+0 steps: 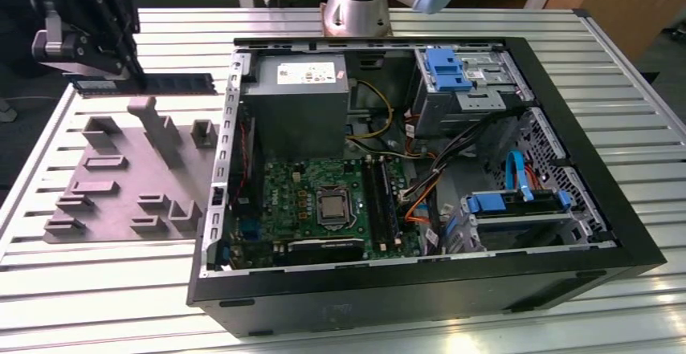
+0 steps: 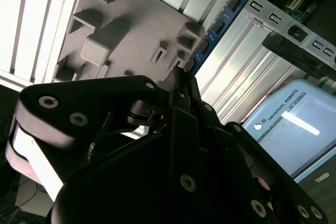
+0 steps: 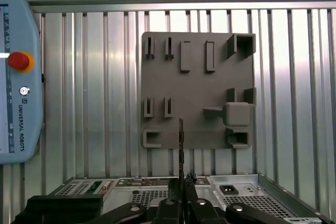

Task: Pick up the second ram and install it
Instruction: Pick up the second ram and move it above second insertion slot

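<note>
Over the table point(image 1: 108, 290), your gripper point(image 1: 112, 77) is clamping the ram point(image 1: 177, 83) near its middle above the fixture point(image 1: 118, 177), so be keeping it level.

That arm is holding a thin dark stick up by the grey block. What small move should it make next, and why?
Probably carry it toward the exterior view's right at this height. The gripper is shut on the second ram, level in the air above the edge of the grey fixture block, while the motherboard's long black slots lie inside the open case, past its raised wall.
</note>
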You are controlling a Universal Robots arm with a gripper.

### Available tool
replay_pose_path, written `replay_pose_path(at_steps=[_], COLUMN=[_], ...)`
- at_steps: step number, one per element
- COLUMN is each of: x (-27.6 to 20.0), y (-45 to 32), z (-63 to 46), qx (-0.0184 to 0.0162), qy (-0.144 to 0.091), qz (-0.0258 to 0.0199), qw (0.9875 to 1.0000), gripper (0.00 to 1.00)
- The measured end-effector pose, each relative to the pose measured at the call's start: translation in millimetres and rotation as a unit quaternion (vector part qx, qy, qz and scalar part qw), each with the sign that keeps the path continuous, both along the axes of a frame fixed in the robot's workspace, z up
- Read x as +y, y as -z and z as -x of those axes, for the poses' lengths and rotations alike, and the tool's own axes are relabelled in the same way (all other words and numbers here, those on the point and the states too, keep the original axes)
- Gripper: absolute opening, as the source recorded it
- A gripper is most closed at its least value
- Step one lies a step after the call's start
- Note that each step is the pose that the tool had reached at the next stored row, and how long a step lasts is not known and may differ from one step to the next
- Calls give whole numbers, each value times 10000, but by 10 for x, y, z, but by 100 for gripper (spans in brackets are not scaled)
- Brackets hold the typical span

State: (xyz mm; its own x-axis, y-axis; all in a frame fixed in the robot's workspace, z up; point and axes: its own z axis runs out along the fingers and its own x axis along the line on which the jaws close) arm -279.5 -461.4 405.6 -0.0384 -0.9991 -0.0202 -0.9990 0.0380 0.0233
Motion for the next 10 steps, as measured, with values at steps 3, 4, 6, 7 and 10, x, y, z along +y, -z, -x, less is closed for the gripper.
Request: replay_pose_path(at_steps=[3,4,6,7,10], x=[0,0,0,0,0], y=[0,0,-1,-1,0], z=[-66,-87,-129,-150,-217], qx=[0,0,0,0,0], qy=[0,0,0,0,0], qz=[0,0,0,0,0], qw=[10000,10000,10000,10000,10000], gripper=[14,14,14,14,14])
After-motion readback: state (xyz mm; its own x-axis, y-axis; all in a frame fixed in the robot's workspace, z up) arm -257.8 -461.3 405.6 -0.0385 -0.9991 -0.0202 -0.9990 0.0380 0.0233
